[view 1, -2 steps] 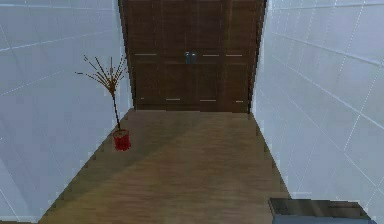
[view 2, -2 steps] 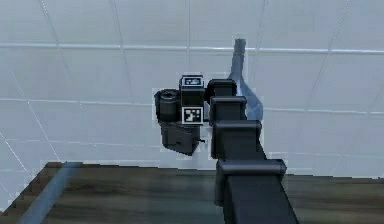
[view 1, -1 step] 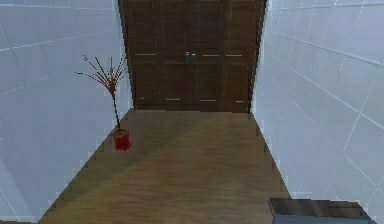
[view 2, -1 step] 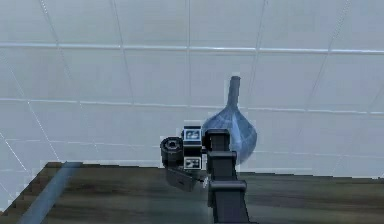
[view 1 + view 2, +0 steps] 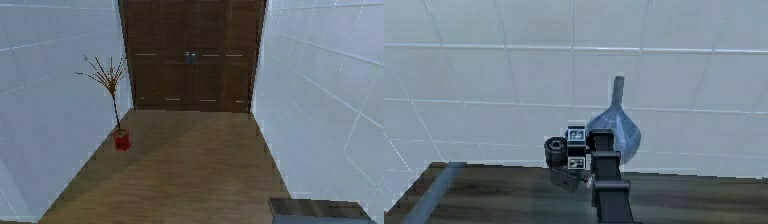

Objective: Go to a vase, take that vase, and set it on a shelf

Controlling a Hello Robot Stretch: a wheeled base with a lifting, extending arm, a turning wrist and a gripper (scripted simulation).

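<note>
White-tiled walls (image 5: 474, 90) back everything, with a dark wooden shelf or table top in front of them, and a dark double door (image 5: 192, 55) closes off the corridor ahead. Against this the arm (image 5: 610, 195) rises as a dark bar, and every place below is taken from its far end. Right at that end, partly behind it and reaching above it, is the vase (image 5: 620, 115): blue-grey, round-bellied, long axis upright with the slim neck pointing up. The arm hides its foot, so I cannot tell whether it stands on the wooden top or hangs clear. A red pot of bare twigs (image 5: 121, 138) stands on the floor. The gripper (image 5: 564, 172) sits just to the picture's left of the arm's end, so the vase lies to its right and slightly higher, across the two white marker squares (image 5: 578, 134). Whether the gripper holds the vase, merely touches it, or holds nothing cannot be told. In my judgement, that side-by-side offset is what the coming move depends on.
</note>
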